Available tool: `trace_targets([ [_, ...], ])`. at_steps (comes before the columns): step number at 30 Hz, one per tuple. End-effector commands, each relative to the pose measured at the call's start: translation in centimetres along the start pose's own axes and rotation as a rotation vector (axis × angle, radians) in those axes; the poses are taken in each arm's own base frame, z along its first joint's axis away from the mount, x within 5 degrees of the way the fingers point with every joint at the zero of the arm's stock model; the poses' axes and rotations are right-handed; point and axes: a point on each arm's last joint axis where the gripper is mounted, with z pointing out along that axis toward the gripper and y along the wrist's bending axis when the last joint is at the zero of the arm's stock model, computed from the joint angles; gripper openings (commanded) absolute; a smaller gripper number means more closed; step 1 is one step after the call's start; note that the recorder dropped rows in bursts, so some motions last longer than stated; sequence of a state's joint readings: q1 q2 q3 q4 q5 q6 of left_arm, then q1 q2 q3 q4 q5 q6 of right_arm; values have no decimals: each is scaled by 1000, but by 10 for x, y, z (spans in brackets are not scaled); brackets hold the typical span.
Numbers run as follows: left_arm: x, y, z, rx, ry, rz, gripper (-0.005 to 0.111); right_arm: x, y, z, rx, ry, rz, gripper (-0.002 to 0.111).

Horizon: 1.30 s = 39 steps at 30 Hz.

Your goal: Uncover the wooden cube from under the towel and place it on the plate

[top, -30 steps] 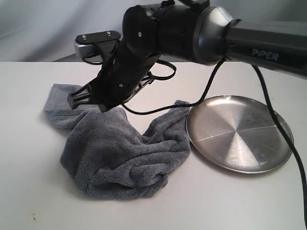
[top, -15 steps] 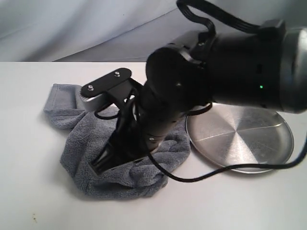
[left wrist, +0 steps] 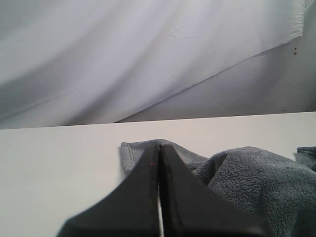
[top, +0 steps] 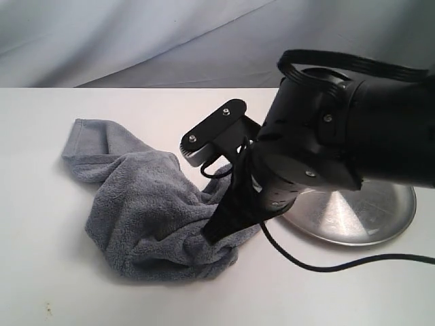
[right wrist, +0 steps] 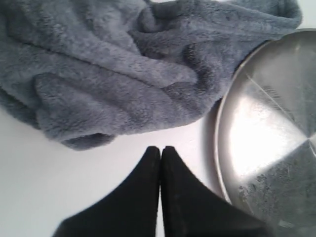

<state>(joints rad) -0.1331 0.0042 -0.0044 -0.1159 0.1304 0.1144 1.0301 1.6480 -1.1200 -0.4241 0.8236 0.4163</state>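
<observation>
Plate [right wrist: 266,148] beside towel [right wrist: 123,74], right wrist view

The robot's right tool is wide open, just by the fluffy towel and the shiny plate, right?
Not quite. The right tool is shut, with its two fingers pressed together, as the right wrist view shows. The rest is true: it is just by the fluffy towel and the shiny plate.

Soft, even light is cast from above, and only a faint shadow is seen under the towel [top: 146,217] at its near edge. Bright radial glare is thrown off the plate [right wrist: 256,143]. The left gripper [left wrist: 159,148] and right gripper [right wrist: 160,149] are rendered dark and out of focus close to the lens.
</observation>
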Motion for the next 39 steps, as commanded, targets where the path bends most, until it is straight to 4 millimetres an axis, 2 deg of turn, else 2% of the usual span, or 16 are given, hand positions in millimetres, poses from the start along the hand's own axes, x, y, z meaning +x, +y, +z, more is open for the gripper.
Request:
trace_targets([
  [1,1,0,0,5,0,-4,0,0,-28,4,50,-4,84,0],
  [8,1,0,0,5,0,-4,0,-2,-67,15,6,-39,269,0],
  [17,1,0,0,5,0,-4,0,-10,-88,20,-170,-154,409,0],
  [21,1,0,0,5,0,-4,0,-13,-89,19,-237,-194,426,0],
  [30,1,0,0,5,0,-4,0,-25,-78,12,-401,-304,413,0],
  [39,1,0,0,5,0,-4,0,-26,-73,9,-457,-313,369,0],
])
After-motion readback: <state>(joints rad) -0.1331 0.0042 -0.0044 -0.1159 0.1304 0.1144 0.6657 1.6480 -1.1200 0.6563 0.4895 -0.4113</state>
